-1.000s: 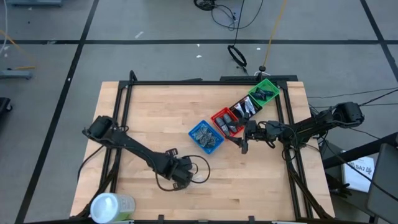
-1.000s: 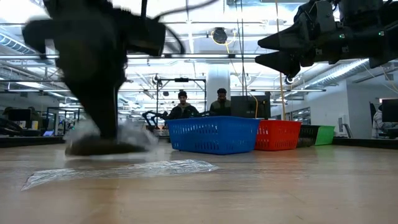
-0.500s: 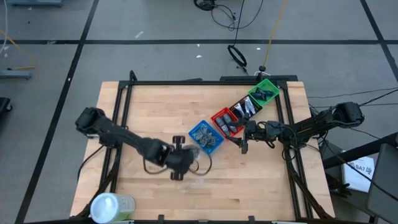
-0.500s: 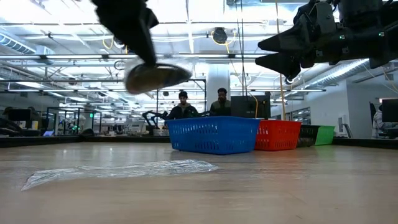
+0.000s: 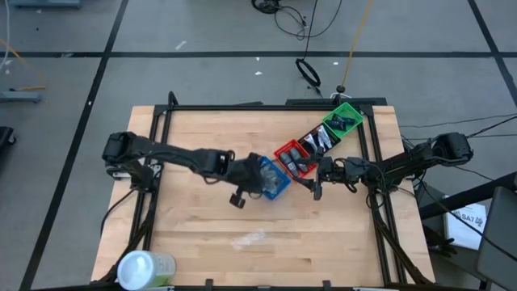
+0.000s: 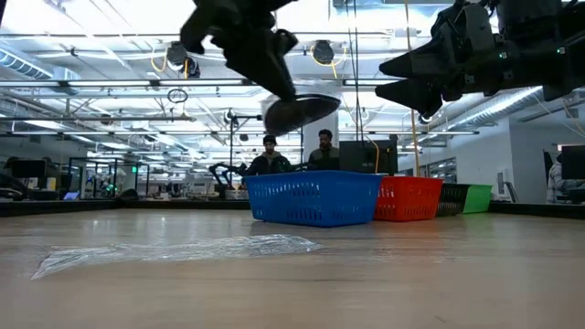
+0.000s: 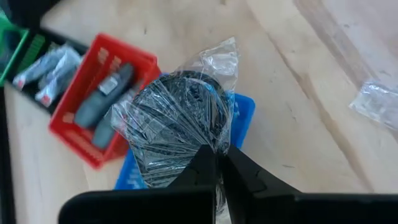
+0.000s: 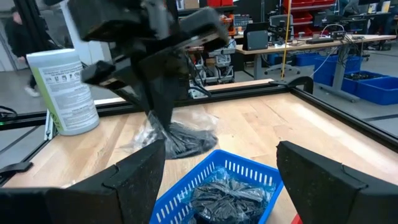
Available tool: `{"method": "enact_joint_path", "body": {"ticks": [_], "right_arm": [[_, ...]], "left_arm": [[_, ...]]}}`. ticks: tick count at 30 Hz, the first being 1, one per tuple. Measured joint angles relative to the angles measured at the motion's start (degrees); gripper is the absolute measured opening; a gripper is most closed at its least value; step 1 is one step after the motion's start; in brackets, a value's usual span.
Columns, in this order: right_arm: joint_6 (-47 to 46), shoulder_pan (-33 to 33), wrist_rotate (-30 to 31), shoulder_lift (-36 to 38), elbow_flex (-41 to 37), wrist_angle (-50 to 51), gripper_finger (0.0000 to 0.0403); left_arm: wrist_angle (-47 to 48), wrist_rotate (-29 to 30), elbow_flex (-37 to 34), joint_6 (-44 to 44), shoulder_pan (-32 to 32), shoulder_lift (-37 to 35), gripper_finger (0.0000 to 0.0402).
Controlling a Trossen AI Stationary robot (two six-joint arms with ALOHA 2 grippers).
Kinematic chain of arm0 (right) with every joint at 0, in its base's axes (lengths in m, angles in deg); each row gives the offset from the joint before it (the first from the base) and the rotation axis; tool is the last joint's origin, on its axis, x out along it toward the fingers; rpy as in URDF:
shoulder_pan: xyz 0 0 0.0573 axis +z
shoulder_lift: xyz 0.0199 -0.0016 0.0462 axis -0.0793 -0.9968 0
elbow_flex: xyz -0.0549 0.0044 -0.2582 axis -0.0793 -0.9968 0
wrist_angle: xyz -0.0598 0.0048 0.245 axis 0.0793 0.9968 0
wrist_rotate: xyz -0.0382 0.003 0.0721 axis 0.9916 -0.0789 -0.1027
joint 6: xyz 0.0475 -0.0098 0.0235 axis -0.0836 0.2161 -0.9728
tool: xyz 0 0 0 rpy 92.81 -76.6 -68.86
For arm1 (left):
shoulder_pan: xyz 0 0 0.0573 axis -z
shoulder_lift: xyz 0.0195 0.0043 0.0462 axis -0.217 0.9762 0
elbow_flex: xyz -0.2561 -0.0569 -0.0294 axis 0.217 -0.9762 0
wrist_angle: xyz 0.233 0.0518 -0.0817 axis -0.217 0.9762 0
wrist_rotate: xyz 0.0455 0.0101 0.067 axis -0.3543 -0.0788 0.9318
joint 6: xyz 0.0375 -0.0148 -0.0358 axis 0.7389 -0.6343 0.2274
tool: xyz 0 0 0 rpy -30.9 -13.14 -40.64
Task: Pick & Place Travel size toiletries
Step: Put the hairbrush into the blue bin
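1. Left gripper now up over the near-left edge of the blue basket; half a second ago still out over bare wood left of it, a second ago low on the table near the front.
2. Fingers clenched on a wrapped dark round disc, pinching the clear film around it; disc hangs above the blue basket rim, clear of the table.
3. Low view: same disc lifted high, directly above the blue basket; earlier further left, and before that down on the tabletop.
4. Right wrist view: disc in film dangling just behind the blue basket, which already holds more wrapped dark items.
5. Clear crumpled wrapper left lying on the wood toward the front, well apart from the left gripper; unchanged from half a second ago.
6. Right gripper hovering beside the red basket, fingers spread wide, empty; same pose as in both earlier frames.
7. Red basket holds dark grey oblong packs; next black bin holds small white tubes; green basket at the far end of the row.
8. Large white-topped green container at the front-left corner, unmoved.
9. Two people standing in the room behind the baskets.
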Motion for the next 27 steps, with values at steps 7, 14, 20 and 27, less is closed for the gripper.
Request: {"method": "enact_joint_path", "body": {"ticks": [7,14,20,27], "right_arm": [[0.19,0.0,0.02,0.0,0.0,0.54,0.0293],[0.63,-0.09,0.1,0.0,0.0,1.21,0.0293],[0.66,-0.09,0.14,0.0,0.0,1.18,0.0293],[0.66,-0.09,0.17,0.0,0.0,1.21,0.0293]], "left_arm": [[-2.09,-7.58,0.0,13.62,-3.23,2.44,0.0005],[-5.0,-7.58,0.0,18.9,-3.94,8.16,0.0007],[-5.63,-6.84,0.0,18.69,-5.62,11.88,0.0003],[-5.76,-2.43,0.0,15.31,-7.24,12.2,0.0025]]}}
